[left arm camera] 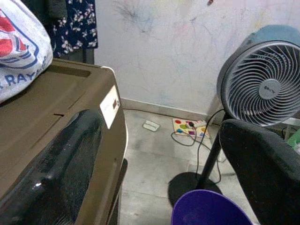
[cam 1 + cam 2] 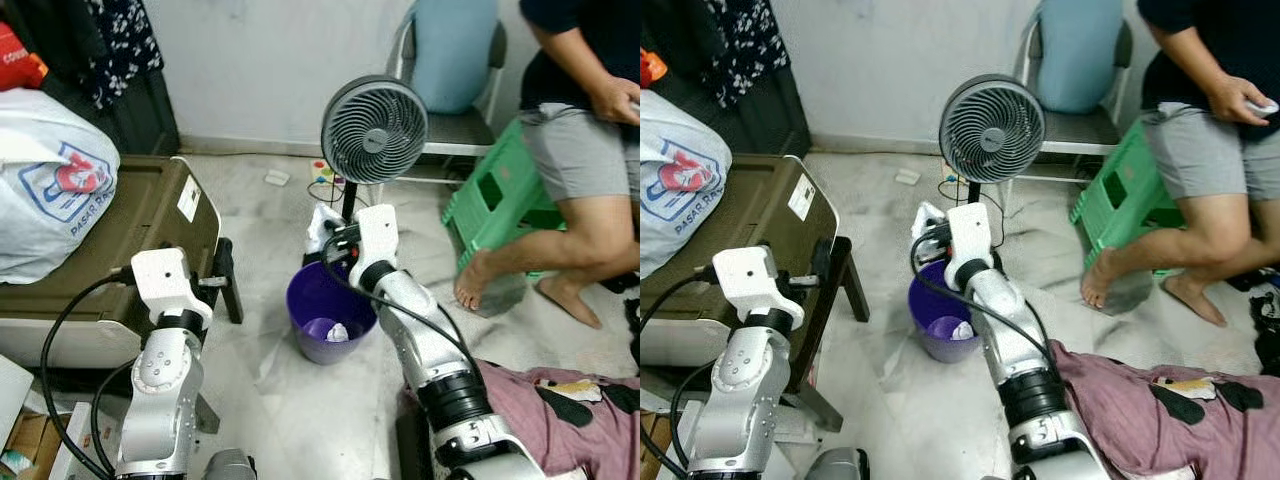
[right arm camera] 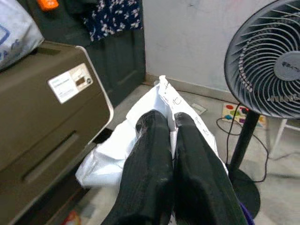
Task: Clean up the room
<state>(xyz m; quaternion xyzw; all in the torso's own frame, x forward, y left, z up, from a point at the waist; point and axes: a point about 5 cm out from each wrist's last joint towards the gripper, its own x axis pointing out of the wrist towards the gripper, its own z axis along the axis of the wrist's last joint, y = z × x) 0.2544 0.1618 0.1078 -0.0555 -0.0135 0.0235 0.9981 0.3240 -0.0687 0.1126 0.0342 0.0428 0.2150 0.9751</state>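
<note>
Item: crumpled white paper point(image 3: 140, 140), pinched between your right gripper point(image 3: 164, 121) jaws, which press together on it. The sheet spreads to both sides of the jaws and hangs below them.

Receptacle: purple bin point(image 2: 322, 303), directly beneath the right jaws, on the floor point(image 2: 270, 390). It already holds some pale scraps point(image 2: 336, 332) at the bottom.

Step in hand, by your reading: carrying litter to the bin, with the paper poised over the opening. The next move calls for spreading the jaws so the sheet drops inside; check that the loose edges clear the rim first.

Left gripper point(image 1: 159, 154): jaws spread wide, nothing between them, held beside the brown storage box point(image 2: 120, 230), with the bin ahead.

Surroundings: standing fan point(image 2: 373, 130) just beyond the right jaws, its cord point(image 1: 199, 140) trailing on the floor. White plastic bag point(image 2: 45, 180) on the box. Maroon cloth point(image 2: 560, 420) lies near your right arm. A seated person point(image 2: 580, 150) by a green stool point(image 2: 495, 200), well apart from both jaws.
</note>
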